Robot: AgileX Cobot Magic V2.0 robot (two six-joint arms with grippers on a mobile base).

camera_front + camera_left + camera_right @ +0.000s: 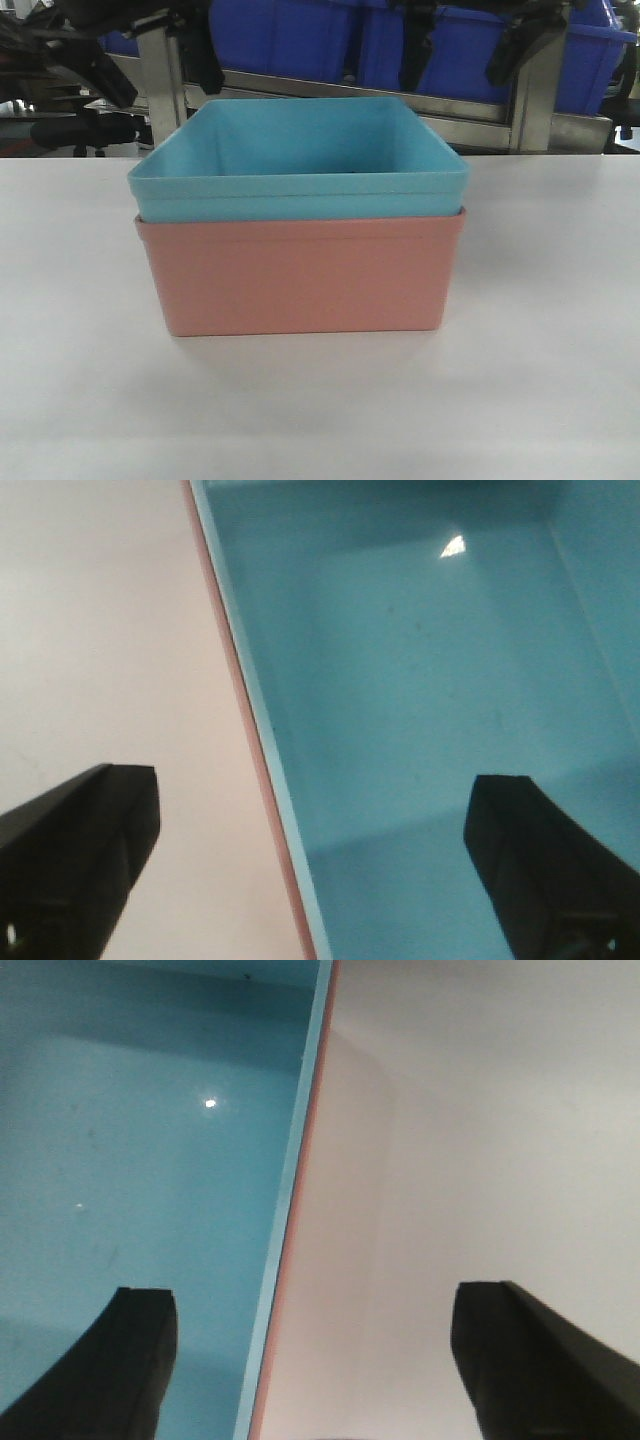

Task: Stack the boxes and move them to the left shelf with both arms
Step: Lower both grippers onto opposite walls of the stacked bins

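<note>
The sky-blue bin (300,150) sits nested in the salmon-pink bin (300,275), mid-worktop (540,380), with open surface left, right and in front. The left hand (315,785) hangs spread wide astride the stack's left rim, one finger over the blue floor, one outside. The right hand (312,1302) is spread likewise over the right rim.

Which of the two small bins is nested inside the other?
The light blue bin sits inside the salmon pink bin, its rim showing above the pink rim; the pink one stands directly on the white table.
</note>
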